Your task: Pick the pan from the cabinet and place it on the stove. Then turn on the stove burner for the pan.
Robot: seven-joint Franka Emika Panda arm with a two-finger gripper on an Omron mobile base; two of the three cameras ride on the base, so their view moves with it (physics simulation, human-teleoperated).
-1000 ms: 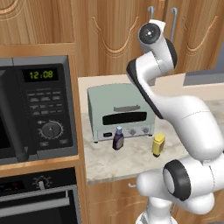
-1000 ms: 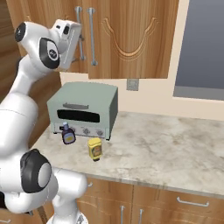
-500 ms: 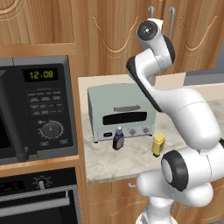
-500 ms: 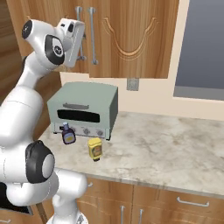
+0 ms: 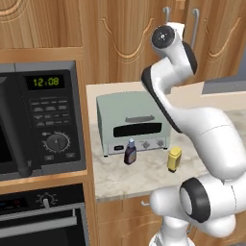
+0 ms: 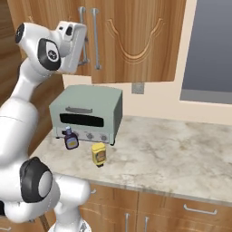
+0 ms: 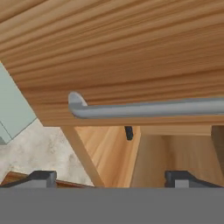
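We've got the cabinet (image 6: 131, 41) up on the wall above the counter (image 6: 181, 149), arch-carved brown doors. Right door looks swung partly out in the hand view; we can see under its edge into the gap. Hand (image 7: 111, 177) sits right at the door's silver bar handle (image 7: 148, 108), fingers spread wide, nothing in them. The bar runs crosswise just ahead of the fingertips, its long axis across the gap between them, so closing wouldn't catch it. In the room the bars (image 6: 95, 38) stand vertical, so the hand is rolled. Pan: can't see it, presumably inside the cabinet. Below: green toaster oven (image 6: 88, 113), small purple bottle (image 6: 70, 138), yellow jar (image 6: 98, 154). Built-in microwave (image 5: 41, 120) on the left.
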